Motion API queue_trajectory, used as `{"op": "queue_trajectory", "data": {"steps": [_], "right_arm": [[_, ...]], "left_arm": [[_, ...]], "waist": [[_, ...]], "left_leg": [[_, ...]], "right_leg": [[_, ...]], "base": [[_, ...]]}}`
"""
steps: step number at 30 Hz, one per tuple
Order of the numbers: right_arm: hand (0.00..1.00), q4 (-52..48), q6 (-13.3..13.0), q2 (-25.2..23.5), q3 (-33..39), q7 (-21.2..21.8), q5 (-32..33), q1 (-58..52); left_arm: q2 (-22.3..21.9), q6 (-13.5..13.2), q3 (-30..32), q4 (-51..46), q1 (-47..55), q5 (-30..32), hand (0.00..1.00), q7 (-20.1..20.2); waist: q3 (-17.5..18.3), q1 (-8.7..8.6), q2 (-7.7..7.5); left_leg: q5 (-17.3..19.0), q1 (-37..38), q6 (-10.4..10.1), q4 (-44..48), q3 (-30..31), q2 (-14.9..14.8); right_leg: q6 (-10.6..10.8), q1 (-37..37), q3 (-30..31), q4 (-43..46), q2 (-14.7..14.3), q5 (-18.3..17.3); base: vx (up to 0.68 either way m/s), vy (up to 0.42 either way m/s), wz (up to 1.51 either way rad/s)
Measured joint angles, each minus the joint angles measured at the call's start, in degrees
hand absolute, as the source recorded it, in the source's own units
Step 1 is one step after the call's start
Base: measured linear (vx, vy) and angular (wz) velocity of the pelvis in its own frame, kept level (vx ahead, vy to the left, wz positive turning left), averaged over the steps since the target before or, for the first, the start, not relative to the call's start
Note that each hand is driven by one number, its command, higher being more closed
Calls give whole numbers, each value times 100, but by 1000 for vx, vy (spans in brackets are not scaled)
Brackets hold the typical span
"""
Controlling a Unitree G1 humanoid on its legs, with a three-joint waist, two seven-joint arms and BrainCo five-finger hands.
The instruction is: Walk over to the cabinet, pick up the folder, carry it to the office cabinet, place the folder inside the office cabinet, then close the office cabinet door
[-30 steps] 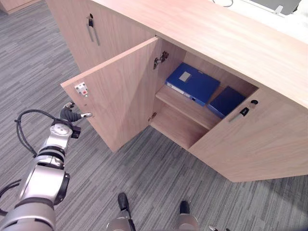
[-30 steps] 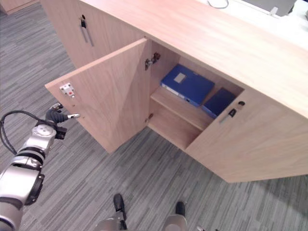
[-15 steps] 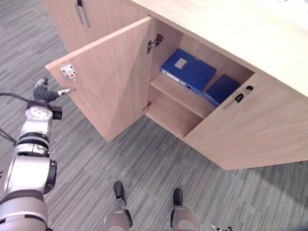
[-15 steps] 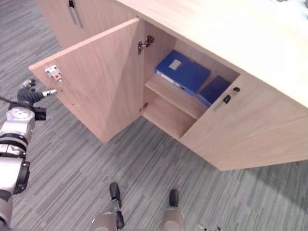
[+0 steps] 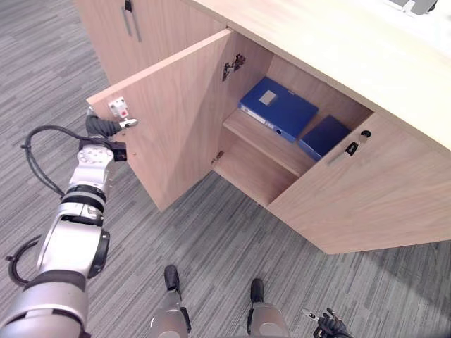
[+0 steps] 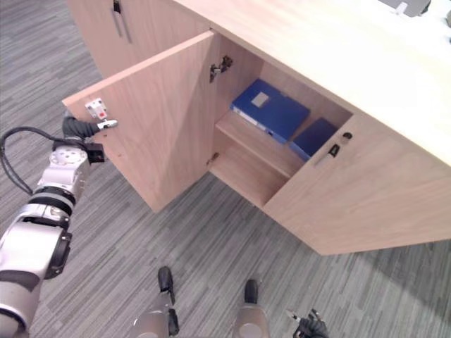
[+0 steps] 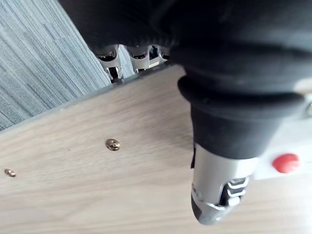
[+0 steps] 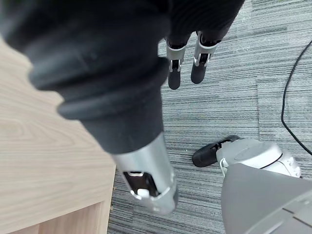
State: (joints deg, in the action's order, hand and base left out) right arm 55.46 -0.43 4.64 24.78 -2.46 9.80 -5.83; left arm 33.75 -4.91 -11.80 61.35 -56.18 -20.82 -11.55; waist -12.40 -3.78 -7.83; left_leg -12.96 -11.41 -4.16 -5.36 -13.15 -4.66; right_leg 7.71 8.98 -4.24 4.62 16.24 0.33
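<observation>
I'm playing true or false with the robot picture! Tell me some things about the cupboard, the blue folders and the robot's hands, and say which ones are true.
1. Two blue folders lie on the shelf inside the cabinet. True.
2. The cabinet is closed up tight. False: the open door is swung wide and you can see inside.
3. The left hand rests against the edge of the open door. True.
4. The right hand is carrying a folder. False: it hangs empty, low over the grey carpet, with relaxed fingers.
</observation>
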Motion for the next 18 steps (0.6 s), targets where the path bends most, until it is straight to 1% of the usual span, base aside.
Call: {"op": "queue_trajectory", "data": {"steps": [2, 5, 7, 9, 10, 11, 12, 13, 14, 15, 16, 17, 18], "right_arm": [[0, 0, 14, 4, 0, -11, -6, -15], [0, 5, 37, 45, 0, -24, -97, -25], [0, 50, 51, 47, 0, -36, -203, -26], [0, 55, 59, 16, 11, -62, -208, -51], [0, 56, 61, 2, 22, -72, -214, -52], [0, 56, 64, -38, 54, -109, -223, -56], [0, 56, 72, -80, 55, -117, -241, -52], [0, 59, 83, -101, 55, -122, -262, -52], [0, 59, 97, -147, 55, -153, -346, -51], [0, 60, 101, -184, 50, -156, -437, -49], [0, 63, 105, -196, 44, -158, -438, -49], [0, 87, 105, -201, 24, -162, -457, -29], [0, 99, 104, -201, 5, -163, -489, -7]], "left_arm": [[-99, -60, -43, 0, 59, 1, 0, 0], [-416, -176, -70, -17, 219, 6, 0, -1], [-556, -195, -282, -336, 510, 109, 0, -28], [-676, -249, -805, -1310, 1215, 158, 0, -42], [-715, -280, -969, -1543, 1391, 159, 0, -31], [-852, -330, -1324, -1894, 1698, 159, 0, 12], [-1003, -407, -1653, -2226, 2003, 145, 0, 87], [-1056, -413, -1841, -2387, 2143, 139, 0, 149], [-1157, -412, -2230, -2607, 2418, 51, 0, 421], [-1279, -477, -2504, -2819, 2679, -31, 0, 616], [-1332, -474, -2627, -2927, 2774, -52, 0, 731], [-1354, -469, -2907, -3173, 2980, -232, 0, 1031], [-1439, -462, -2948, -3335, 3140, -389, 0, 1160]], "waist": [[1, -1, -7], [5, -4, -23], [14, -7, -32], [36, 0, -53], [51, 4, -61], [94, 27, -77], [143, 57, -77], [181, 75, -74], [260, 93, -71], [330, 95, -65], [360, 96, -61], [415, 96, -57], [450, 81, -50]], "left_leg": [[-1, 16, 2, 0, -6, 13], [2, 15, 51, 0, -34, 133], [5, 14, 71, -1, -30, 238], [11, 13, 85, -2, 24, 360], [13, 13, 88, -2, 43, 387], [17, 8, 94, -2, 97, 429], [17, 1, 96, -2, 116, 442], [20, -5, 99, -2, 120, 444], [26, -5, 113, -2, 121, 446], [36, -1, 129, -2, 119, 443], [42, 4, 137, -2, 118, 440], [54, 35, 154, -2, 105, 430], [70, 68, 170, -1, 84, 420]], "right_leg": [[22, -21, 1, -12, 10, -18], [28, -59, 13, -110, 127, -23], [18, -108, 14, -177, 216, -28], [-22, -162, 11, -176, 313, -54], [-21, -177, 8, -176, 331, -64], [-4, -200, 1, -172, 356, -86], [-28, -208, -5, -163, 361, -129], [-30, -207, -12, -163, 361, -144], [-39, -207, -13, -167, 361, -151], [-39, -206, -18, -171, 360, -151], [-41, -206, -25, -171, 358, -150], [-47, -207, -26, -171, 357, -146], [-64, -213, -27, -174, 355, -135]], "base": [[-79, 16, 2], [-43, 53, 2], [-10, 80, 9], [22, 78, 19], [40, 53, 22], [44, 23, 18], [46, 16, 15], [54, 4, 5], [60, -3, -2], [50, -3, -4], [67, -12, -11], [73, -15, -16], [108, -23, -22]]}}
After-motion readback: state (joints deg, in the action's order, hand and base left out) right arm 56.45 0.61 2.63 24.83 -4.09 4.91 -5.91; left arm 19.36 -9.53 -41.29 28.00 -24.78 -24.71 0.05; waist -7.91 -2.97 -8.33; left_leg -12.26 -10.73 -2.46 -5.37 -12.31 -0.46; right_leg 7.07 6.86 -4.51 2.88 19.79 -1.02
